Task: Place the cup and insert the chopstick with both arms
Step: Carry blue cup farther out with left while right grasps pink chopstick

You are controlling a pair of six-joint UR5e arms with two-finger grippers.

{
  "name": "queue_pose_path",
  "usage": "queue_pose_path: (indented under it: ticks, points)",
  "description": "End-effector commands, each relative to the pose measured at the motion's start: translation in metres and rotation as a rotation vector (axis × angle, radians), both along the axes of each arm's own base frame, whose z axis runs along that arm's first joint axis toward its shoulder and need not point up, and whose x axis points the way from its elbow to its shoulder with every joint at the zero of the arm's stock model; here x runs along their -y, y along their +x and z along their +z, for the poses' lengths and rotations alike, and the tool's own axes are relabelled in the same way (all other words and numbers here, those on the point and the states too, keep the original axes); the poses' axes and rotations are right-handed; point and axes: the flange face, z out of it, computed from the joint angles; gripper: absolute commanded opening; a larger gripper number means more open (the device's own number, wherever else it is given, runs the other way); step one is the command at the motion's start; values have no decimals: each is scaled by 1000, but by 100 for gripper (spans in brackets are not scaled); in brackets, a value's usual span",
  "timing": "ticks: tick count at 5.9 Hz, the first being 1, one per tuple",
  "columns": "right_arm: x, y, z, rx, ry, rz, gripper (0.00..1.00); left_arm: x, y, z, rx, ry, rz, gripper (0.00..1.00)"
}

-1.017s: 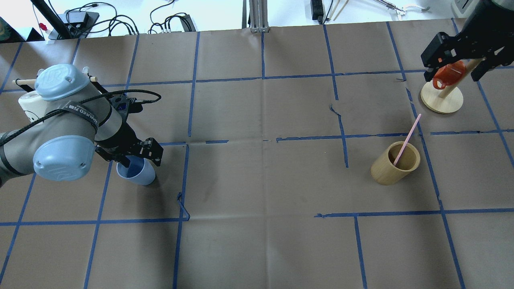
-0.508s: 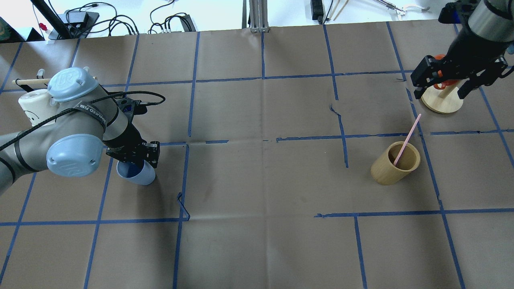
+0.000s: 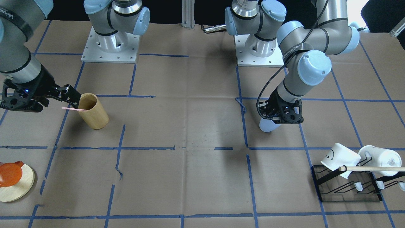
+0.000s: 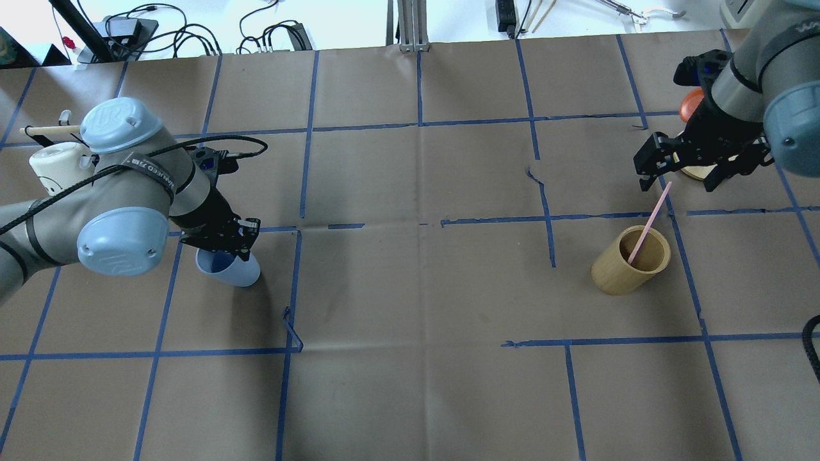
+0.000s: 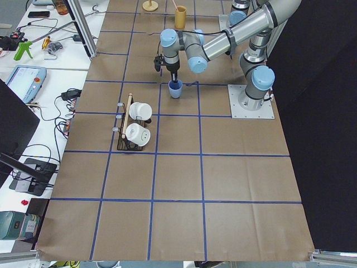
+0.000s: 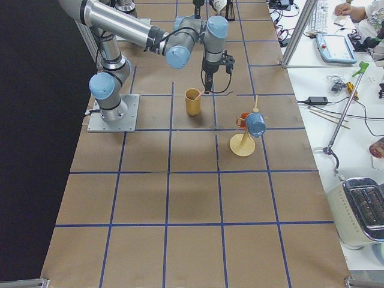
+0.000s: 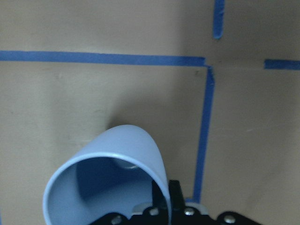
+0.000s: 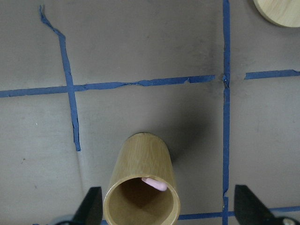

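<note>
The light blue cup [image 4: 229, 270] sits at the table's left, also seen in the front view [image 3: 268, 125] and the left wrist view [image 7: 110, 173]. My left gripper [image 4: 221, 245] is shut on the cup's rim, one finger inside and one outside, and the cup leans a little. The pink chopstick [image 4: 651, 219] stands slanted in the tan wooden cup [image 4: 631, 259]. My right gripper [image 4: 680, 171] is open, hovering just above the chopstick's upper end. In the right wrist view its fingers [image 8: 91, 208] straddle the wooden cup [image 8: 140, 187], with the pink tip [image 8: 154, 183] inside.
A black rack with white mugs [image 3: 348, 177] stands beyond the left arm. A round wooden stand with an orange mug [image 3: 12, 180] sits just past the right gripper. Blue tape lines grid the brown paper table [image 4: 416, 288].
My right gripper moved from above the mug stand toward the wooden cup, over the chopstick's top. My left gripper closed on the blue cup's rim and shifted it slightly right.
</note>
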Motion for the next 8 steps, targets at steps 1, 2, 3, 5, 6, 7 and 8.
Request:
queue_pose_path:
  ticks: [1,2,3,5,6,7,8]
  points:
    - [-12,2,-25,-8,-3,-14,100,21,-105,28,-3,-49,114,4]
    - [-10,2,-24,-8,-27,-14,99,31,-179,24,1,-54,158,3]
    - [-7,1,-23,-18,-46,-9,58,57,-236,20,-8,-78,243,3]
    - [-7,1,-18,-19,-54,-14,7,78,-300,8,-10,-97,262,4]
    - [-8,1,-17,-19,-54,-14,6,76,-301,4,-6,-93,252,4]
    - [-7,2,-14,-19,-60,-12,6,75,-300,-1,1,-86,249,11]
    - [-4,3,0,-26,-87,-11,6,72,-301,-6,10,-67,244,99]
